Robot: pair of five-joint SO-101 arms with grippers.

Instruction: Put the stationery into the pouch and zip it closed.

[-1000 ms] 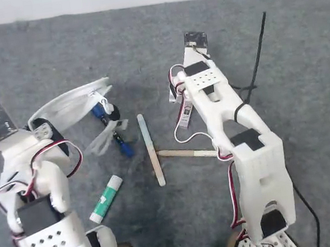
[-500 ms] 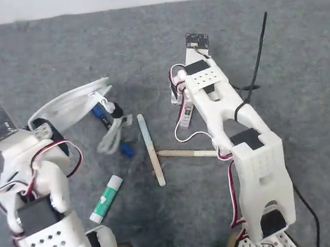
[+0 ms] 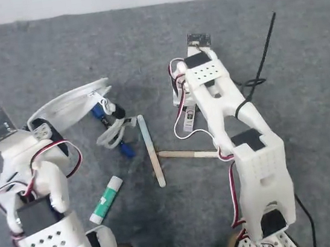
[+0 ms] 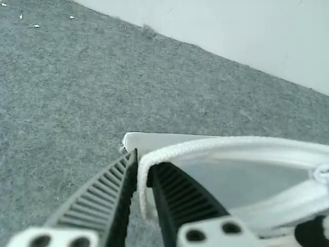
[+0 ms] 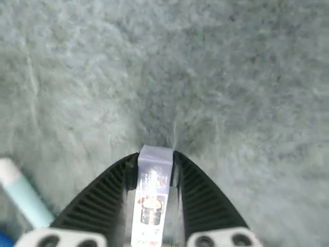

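Pouch (image 3: 68, 103) first, from the high view: there is one, white and clear, held up over the grey carpet (image 3: 52, 53) at the far left, with one end against the left arm (image 3: 35, 177). A white cord (image 3: 110, 135) loops out from its mouth. Four loose pieces of stationery lie between the two arms. One blue pen (image 3: 125, 148) lies under the cord, with its far end at the pouch's mouth. One pale blue pen (image 3: 150, 147) lies just beside it. One wooden pencil (image 3: 187, 153) touches the pale pen near its near end and runs off under the right arm (image 3: 238, 126). One green and white glue stick (image 3: 106, 199) lies apart, nearer the left arm's base. One black cable (image 3: 259, 56) trails off on the right.

From the left wrist view, the left gripper (image 4: 142, 162) is closed tight on the pouch's white corded rim, and the clear side spreads away from the fingers. Carpet and a pale wall (image 4: 231, 31) lie beyond.

From the right wrist view, the right gripper (image 5: 156, 154) is pinched on one small labelled block (image 5: 152, 190) with a lilac tip. The tip points down at the carpet, and the pale blue pen is off to one side.
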